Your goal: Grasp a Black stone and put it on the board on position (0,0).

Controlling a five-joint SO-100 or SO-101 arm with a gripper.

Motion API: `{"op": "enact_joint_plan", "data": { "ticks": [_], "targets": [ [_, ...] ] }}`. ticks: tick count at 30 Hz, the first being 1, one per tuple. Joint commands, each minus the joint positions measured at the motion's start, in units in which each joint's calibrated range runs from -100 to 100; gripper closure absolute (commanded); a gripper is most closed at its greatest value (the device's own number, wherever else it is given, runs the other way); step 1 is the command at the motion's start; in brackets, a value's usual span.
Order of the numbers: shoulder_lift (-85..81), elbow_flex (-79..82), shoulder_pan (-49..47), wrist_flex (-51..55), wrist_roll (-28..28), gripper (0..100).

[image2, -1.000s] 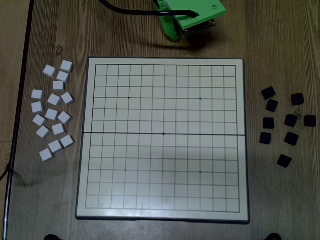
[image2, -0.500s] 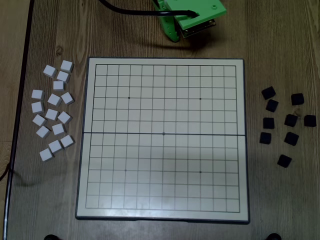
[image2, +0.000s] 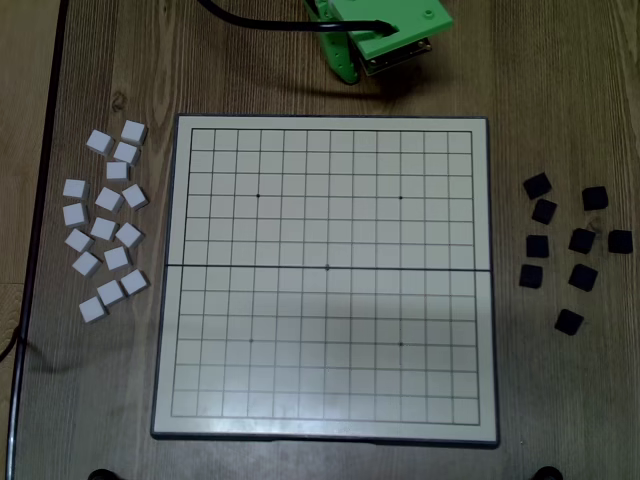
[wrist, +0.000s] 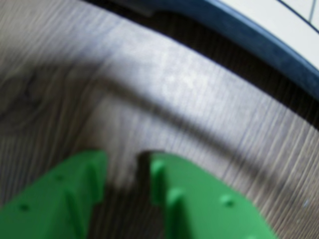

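Note:
Several black stones (image2: 582,240) lie loose on the wooden table to the right of the board (image2: 182,300) in the overhead view. The board is cream with a dark grid and a fold line; position (0,0) (image2: 327,267) is the dot on that line and is bare. My green arm (image2: 385,35) sits above the board's top edge. In the wrist view my gripper (wrist: 127,159) is open and empty over bare wood, green fingers (wrist: 174,189) apart, with the board's dark frame (wrist: 259,37) at the upper right. No stone shows in the wrist view.
Several white square blocks (image2: 108,225) lie in a cluster left of the board. A black cable (image2: 260,22) runs from the arm along the top. The table's left edge (image2: 45,200) shows as a dark strip.

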Motion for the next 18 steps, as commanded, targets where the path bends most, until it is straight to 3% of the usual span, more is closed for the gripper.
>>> {"op": "enact_joint_plan", "data": {
  "ticks": [1, 9, 18],
  "targets": [
    [0.4, 0.6, -0.2, 2.6, 0.0, 93],
    [12.4, -1.1, -5.2, -2.8, -3.4, 94],
    [38.0, -26.4, -8.2, -5.8, -0.4, 94]
  ]
}}
